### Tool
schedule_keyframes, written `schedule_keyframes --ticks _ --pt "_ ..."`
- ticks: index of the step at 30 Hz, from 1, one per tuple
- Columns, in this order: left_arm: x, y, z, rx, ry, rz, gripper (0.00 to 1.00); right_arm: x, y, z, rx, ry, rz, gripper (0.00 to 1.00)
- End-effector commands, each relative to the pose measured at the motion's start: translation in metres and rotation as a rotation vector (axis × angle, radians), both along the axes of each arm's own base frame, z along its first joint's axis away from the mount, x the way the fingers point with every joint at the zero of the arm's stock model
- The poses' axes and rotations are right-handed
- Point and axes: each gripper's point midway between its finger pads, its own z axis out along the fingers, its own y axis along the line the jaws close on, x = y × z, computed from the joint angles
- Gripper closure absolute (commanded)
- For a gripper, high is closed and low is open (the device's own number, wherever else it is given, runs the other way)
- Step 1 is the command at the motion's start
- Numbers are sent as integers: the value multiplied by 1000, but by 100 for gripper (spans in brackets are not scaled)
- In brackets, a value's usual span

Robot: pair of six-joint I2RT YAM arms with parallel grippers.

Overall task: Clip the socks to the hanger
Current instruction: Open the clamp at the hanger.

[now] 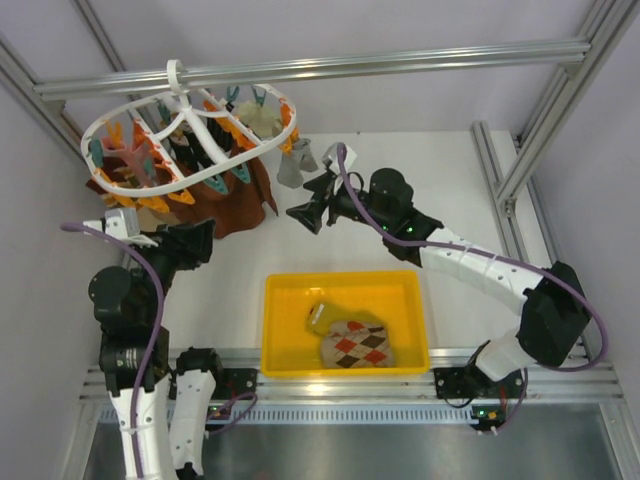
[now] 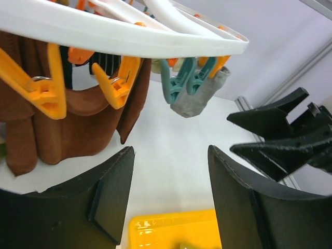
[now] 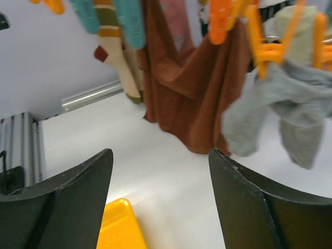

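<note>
With my left fingers [image 2: 106, 199] and right fingers [image 3: 254, 207] both spread and empty beside the hanger [image 1: 188, 118], the argyle sock [image 1: 358, 345] lies crumpled in the yellow bin [image 1: 345, 279] below them, light and floppy, likely best pinched through a bunched fold.

You find no text, label, brand, number or sign that can be read in any of the three views.
</note>
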Motion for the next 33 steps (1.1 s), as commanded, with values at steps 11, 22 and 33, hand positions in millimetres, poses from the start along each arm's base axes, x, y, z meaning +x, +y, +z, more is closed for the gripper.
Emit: schedule_keyframes --ticks 11,22,33 --pt "35 -16 38 152 -185 -145 39 82 -33 89 190 -221 -125 35" --pt "18 -36 59 301 -326 -268 39 33 37 111 264 -321 112 42" --pt "19 -27 59 301 -300 -209 38 29 84 111 309 -309 139 41"
